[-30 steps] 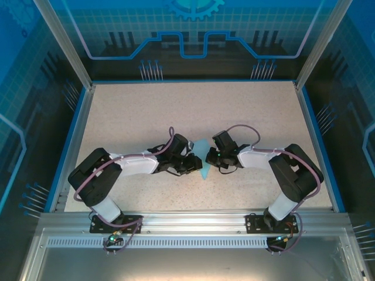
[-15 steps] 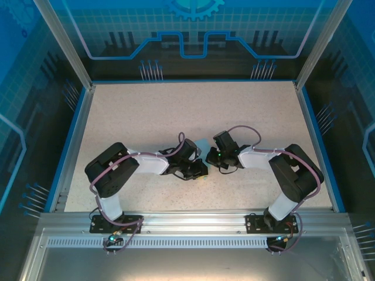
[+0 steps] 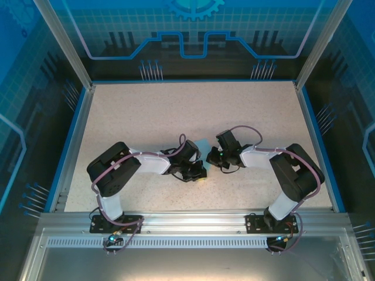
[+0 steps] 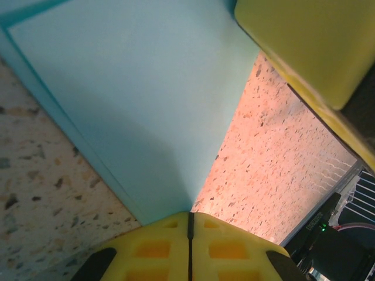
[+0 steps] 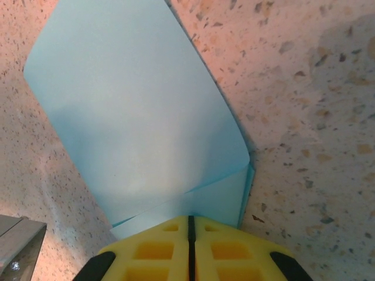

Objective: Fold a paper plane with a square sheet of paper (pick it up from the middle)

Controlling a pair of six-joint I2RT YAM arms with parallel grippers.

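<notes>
**rig_op:** While both wrist feeds are up, quick status. My left gripper [image 4: 189,227] has its yellow pads [image 4: 152,249] pressed together. The light-blue sheet [image 4: 135,99] narrows down to a point right at that seam, so I read it as pinched on the sheet.

**benchwatcher:** And the other side?

**rig_op:** My right gripper [image 5: 189,228] is the same deal: pads together, clamped on the sheet's near edge, where a folded flap overlaps the main panel. From its camera the sheet fans out away from the fingers over the speckled table [image 5: 304,88].

**benchwatcher:** Where is it on the table?

**rig_op:** Overhead, I see both grippers nose to nose around the middle of the table, a bit toward the near edge. The sheet sits between them, mostly hidden by the wrists. I can't tell if it's lifted or resting.
</notes>
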